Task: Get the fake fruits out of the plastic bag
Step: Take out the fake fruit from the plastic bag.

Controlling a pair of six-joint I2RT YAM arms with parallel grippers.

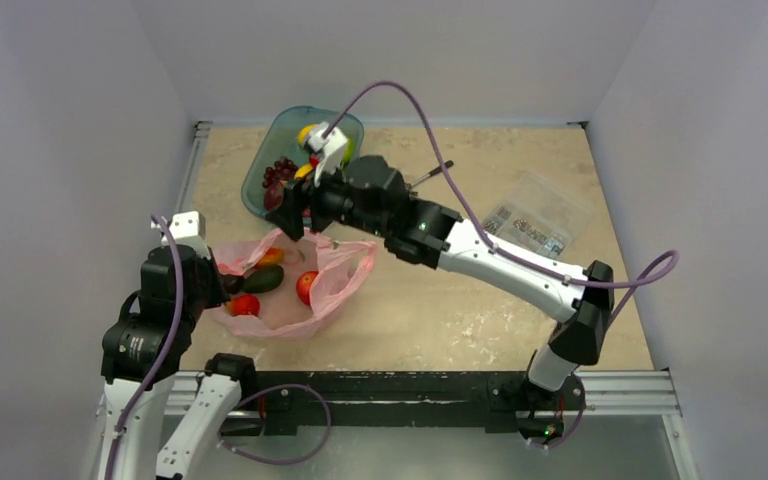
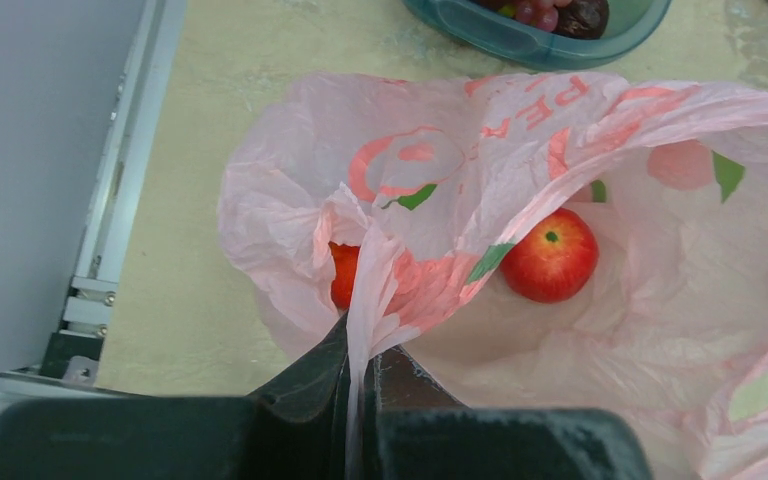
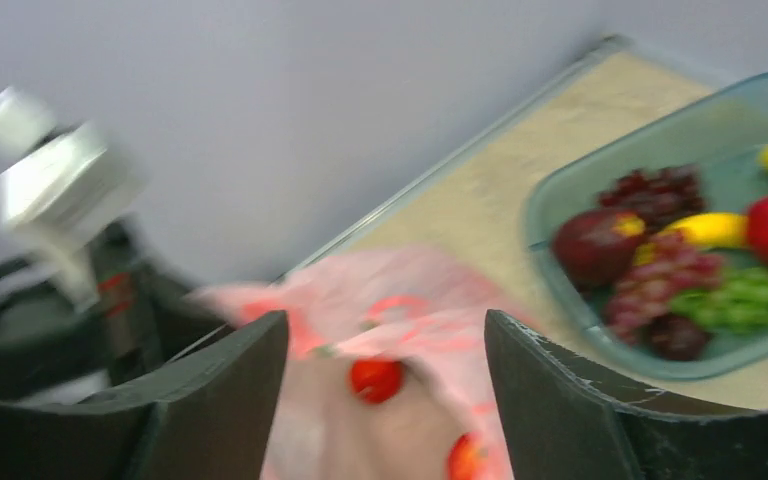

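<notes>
Beige tabletop (image 1: pixel 480 300), grey walls. Pink plastic bag (image 1: pixel 335 280) lies front-left, mouth open upward. My left gripper (image 2: pixel 363 345) is pinched together on the bag's left rim, holding it up. My right gripper (image 3: pixel 385 330) hangs with jaws apart, empty, over the bag's far edge beside the teal tray (image 1: pixel 260 175). The red apple (image 2: pixel 550 255) inside lies just below it, toward me, so the right arm is better placed to reach.

From above and behind me, the top camera takes in the whole desk (image 1: pixel 480 300). My left wrist view hugs the plastic bag (image 2: pixel 440 150); my right, farther off, shares it and the teal tray (image 3: pixel 745 140).
</notes>
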